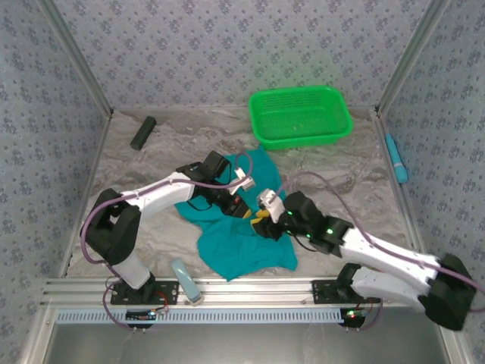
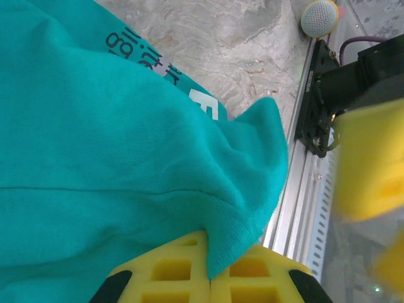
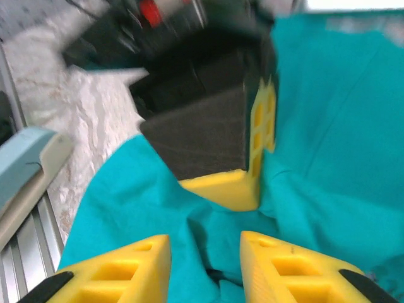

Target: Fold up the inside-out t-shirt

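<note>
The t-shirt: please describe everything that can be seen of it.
The t-shirt is teal, soft knit cloth, with dark and white print showing in the left wrist view. It lies crumpled, not flat, on the marbled table between the arms. The left hand pinches a folded edge; the right hand stands open, with no cloth between its fingers.

Counting now: one teal short-sleeved cloth t-shirt [image 1: 244, 244], just the one garment. One bright green plastic mesh basket [image 1: 303, 141]. Two white-and-black robot arms, left arm [image 1: 151, 193] and right arm [image 1: 379, 254]. One dark rectangular block [image 1: 143, 133], one blue stick-shaped object [image 1: 395, 159], one pale blue flat object [image 1: 186, 279].
</note>
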Controlling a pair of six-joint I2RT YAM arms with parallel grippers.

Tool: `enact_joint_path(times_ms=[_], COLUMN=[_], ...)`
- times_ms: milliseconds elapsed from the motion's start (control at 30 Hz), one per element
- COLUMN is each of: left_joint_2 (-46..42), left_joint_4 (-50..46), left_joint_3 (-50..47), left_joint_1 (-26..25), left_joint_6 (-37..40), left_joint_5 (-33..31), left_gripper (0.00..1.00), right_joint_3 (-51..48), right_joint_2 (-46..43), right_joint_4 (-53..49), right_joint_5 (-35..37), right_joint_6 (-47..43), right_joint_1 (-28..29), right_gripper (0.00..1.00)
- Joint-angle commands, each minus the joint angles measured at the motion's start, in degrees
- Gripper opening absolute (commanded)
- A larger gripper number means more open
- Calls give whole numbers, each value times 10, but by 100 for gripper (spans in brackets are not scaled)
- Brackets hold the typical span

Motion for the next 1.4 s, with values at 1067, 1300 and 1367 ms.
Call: enact_joint_path(times_ms=[1067, 1300, 1367], left_joint_2=[33, 32, 31], left_joint_4=[-32, -3, 3], left_joint_3=[16, -7, -17], left_joint_1=[17, 48, 60], left_joint_6=[50, 49, 48], left_joint_5=[138, 116, 102], left_gripper=[0, 0, 1], right_joint_3=[37, 44, 48], right_joint_2=[190, 224, 229], right_joint_4=[85, 114, 97], right_joint_5=[-19, -144, -119], right_joint_6=[273, 236, 225], right_joint_1=[-59, -73, -73], right_gripper=[35, 34, 13])
